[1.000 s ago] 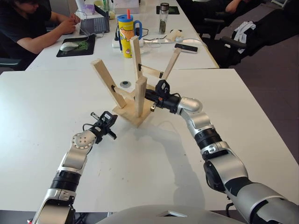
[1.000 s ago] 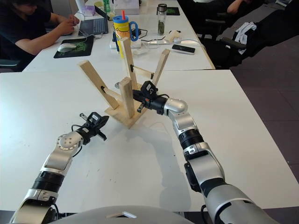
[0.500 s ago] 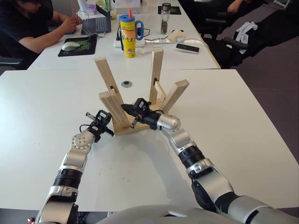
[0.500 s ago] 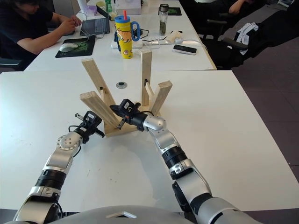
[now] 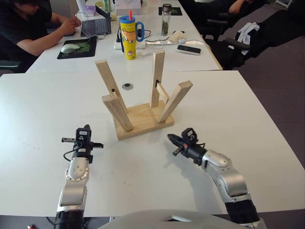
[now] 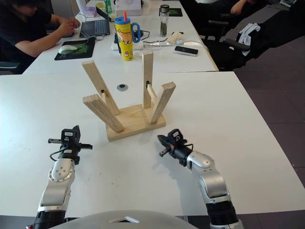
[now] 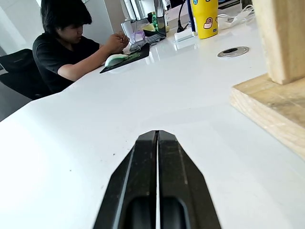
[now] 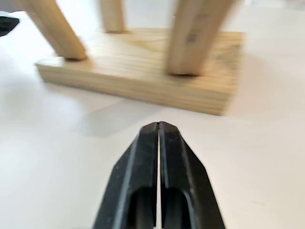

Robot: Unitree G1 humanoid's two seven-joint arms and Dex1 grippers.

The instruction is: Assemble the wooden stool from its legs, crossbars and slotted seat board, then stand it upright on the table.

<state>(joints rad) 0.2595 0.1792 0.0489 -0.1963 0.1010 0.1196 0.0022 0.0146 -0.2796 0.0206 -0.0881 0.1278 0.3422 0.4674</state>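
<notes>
In the lower left of the left eye view, the left gripper (image 5: 84, 132) hangs low over the white table (image 5: 248, 124). Its fingers (image 7: 143, 157) are pressed flat together with nothing between them. In the lower right of centre, the right gripper (image 5: 172, 140) also sits just above the tabletop, its tip pointing up-frame toward the stool (image 5: 143, 102). Its fingers (image 8: 145, 148) are likewise closed tight on nothing. Both grippers are apart from the wood.

The stool stands in the middle of the frame, between the two grippers and farther up. It is upside down, with the seat board (image 5: 143, 120) lying flat on the table and the four legs (image 5: 110, 82) sticking up and splaying outward. A crossbar (image 5: 163, 90) spans the two legs on the right side of the frame.

Between the stool's two far legs in the frame, a small round grommet (image 5: 127, 86) is set into the tabletop. On the next table, along the top of the frame, a yellow mug (image 5: 127, 29) with a blue handle stands near centre. A mouse (image 5: 69, 46) lies on a dark mat to the left, a phone (image 5: 188, 49) lies to the right, and a bottle (image 5: 165, 13) stands near the top edge.
</notes>
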